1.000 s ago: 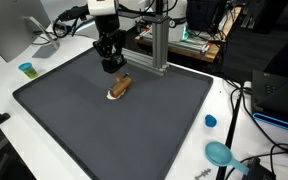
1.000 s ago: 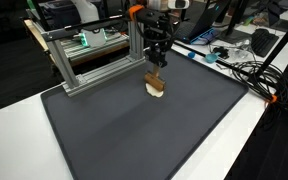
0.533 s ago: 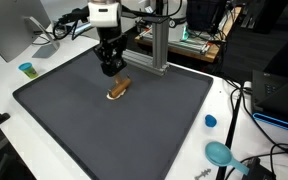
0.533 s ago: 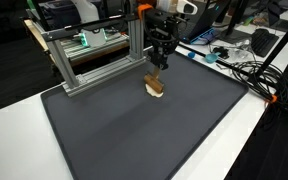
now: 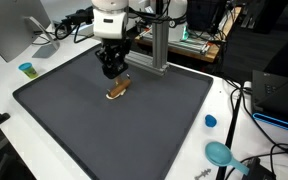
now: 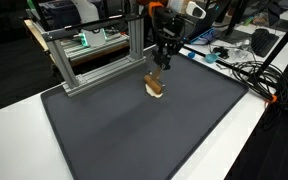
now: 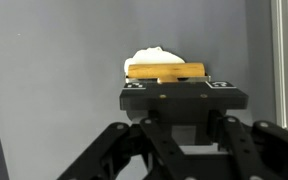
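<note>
**Tool.** In both exterior views the tool [image 5: 111, 70] [image 6: 165, 66] hangs on a near-vertical wrist above the mat [image 5: 134, 135], pointing down. It seems to hold the bar. Whether its fingers stand apart or together cannot be told: they read as one dark mass from outside, and in the wrist view the tool's own body hides them.

**Thing.** The bar [image 5: 120, 86] [image 6: 156, 84], a short brown piece, lies flat on a white lump [image 7: 154, 56]. Both rest on the mat's far half, near the metal frame [image 6: 94, 60]. The mat covers most of the bench [image 5: 2, 95].

**Relation.** The bar lies below the tool and slightly off its line, on the side toward the frame. The two seem to be in contact. In the wrist view the bar [image 7: 166, 72] shows just past the top edge of the tool body, a little left of its centre.

**Long axis.** In the wrist view the bar runs straight across the picture, parallel to the broad face of the tool body. In an exterior view it runs on a diagonal of the mat, its higher end toward the frame [image 5: 159, 45].

**Judgement.** The offset is small and mostly vertical.
</note>
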Action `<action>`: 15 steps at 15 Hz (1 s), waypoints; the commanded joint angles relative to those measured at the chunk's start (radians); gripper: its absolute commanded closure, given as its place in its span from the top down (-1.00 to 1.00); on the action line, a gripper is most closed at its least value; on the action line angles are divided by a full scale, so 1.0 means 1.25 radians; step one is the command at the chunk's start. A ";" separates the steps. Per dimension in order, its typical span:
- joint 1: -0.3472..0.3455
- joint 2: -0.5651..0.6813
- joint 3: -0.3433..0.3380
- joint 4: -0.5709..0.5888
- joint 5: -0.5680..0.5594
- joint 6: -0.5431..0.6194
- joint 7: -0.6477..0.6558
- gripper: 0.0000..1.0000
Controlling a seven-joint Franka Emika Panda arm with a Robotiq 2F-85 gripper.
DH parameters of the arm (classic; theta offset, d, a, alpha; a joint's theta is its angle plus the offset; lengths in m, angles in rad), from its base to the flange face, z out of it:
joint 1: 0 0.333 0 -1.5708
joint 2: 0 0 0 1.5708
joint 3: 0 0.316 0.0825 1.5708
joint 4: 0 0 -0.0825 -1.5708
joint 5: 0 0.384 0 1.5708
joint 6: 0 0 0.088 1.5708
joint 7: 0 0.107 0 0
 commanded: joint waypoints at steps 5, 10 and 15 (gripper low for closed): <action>-0.006 0.143 -0.019 0.084 -0.048 -0.060 0.090 -0.56; -0.009 0.173 -0.018 0.126 -0.047 -0.099 0.105 -0.56; -0.019 0.203 -0.030 0.156 -0.083 -0.138 0.132 -0.56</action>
